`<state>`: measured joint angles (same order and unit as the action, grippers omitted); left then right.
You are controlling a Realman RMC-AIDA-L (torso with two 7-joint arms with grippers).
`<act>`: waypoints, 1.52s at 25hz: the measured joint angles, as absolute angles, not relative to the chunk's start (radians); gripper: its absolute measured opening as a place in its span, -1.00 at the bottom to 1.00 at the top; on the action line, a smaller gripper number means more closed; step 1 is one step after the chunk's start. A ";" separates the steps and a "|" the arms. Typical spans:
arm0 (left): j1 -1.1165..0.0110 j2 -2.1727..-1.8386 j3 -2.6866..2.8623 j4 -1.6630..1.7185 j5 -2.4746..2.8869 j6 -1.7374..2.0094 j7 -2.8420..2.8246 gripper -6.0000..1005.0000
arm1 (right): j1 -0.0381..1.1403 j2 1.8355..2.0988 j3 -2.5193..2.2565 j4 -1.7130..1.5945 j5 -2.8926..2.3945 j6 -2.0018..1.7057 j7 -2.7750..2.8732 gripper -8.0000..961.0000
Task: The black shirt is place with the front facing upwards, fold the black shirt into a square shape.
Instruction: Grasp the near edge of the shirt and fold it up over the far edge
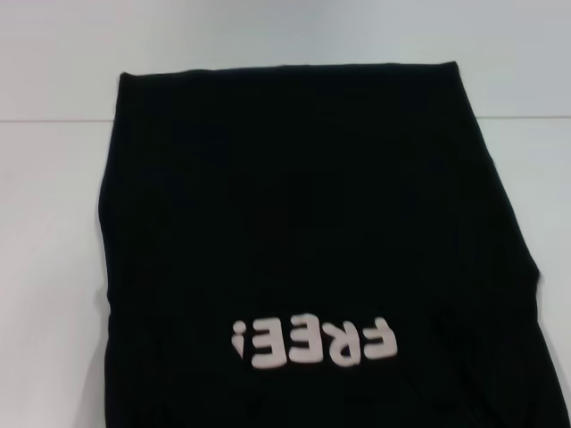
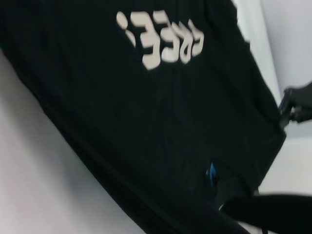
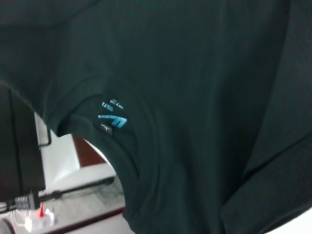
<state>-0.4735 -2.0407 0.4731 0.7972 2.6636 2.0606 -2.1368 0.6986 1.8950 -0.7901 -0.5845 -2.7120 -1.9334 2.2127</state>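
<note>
Lying front-up on the white table (image 1: pixel 53 267), the black shirt (image 1: pixel 303 205) has its hem toward the far edge and its "FREE!" lettering (image 1: pixel 314 341) toward the near edge. Both long sides run straight and no sleeve sticks out in the head view. This suggests the sleeves are already turned in, leaving a long panel to be halved.

The collar end runs out of the head view at the near edge. In the right wrist view the blue neck label (image 3: pixel 113 118) sits at the collar, and floor and furniture show through the neck opening. The collar end is therefore judged to be raised off the table or hanging past the near edge, placed for a fold toward the hem.

No gripper appears in the head view. The left wrist view shows a dark gripper, by its place the right gripper (image 2: pixel 297 105), at the shirt's side edge near the collar end. Its jaws are together; whether they are clamped on cloth cannot be told. The left gripper's dark finger is visible at the lower right of that view.

Bare table lies along the left side, the right far corner and beyond the hem, leaving room to carry the collar end forward.
</note>
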 joint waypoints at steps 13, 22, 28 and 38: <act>-0.544 -2.008 0.339 0.748 2.532 2.048 -2.143 -0.92 | 0.643 1.885 -0.536 -0.570 -2.615 -1.914 2.152 -0.96; -0.586 -1.971 0.148 0.644 2.351 1.832 -2.183 -0.92 | 0.538 1.864 -0.284 -0.537 -2.345 -1.794 2.135 -0.96; -0.584 -1.987 0.142 0.568 2.221 1.615 -2.146 -0.92 | 0.470 1.905 -0.224 -0.436 -2.118 -1.597 2.016 -0.96; -0.632 -2.065 0.146 0.481 2.110 1.278 -1.982 -0.92 | 0.477 2.031 -0.220 -0.421 -1.937 -1.318 1.792 -0.96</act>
<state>-0.6323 -2.0650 0.1462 0.4807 2.1098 1.2777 -1.9819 0.4769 2.0313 -0.2205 -0.4206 -1.9374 -1.3180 1.7917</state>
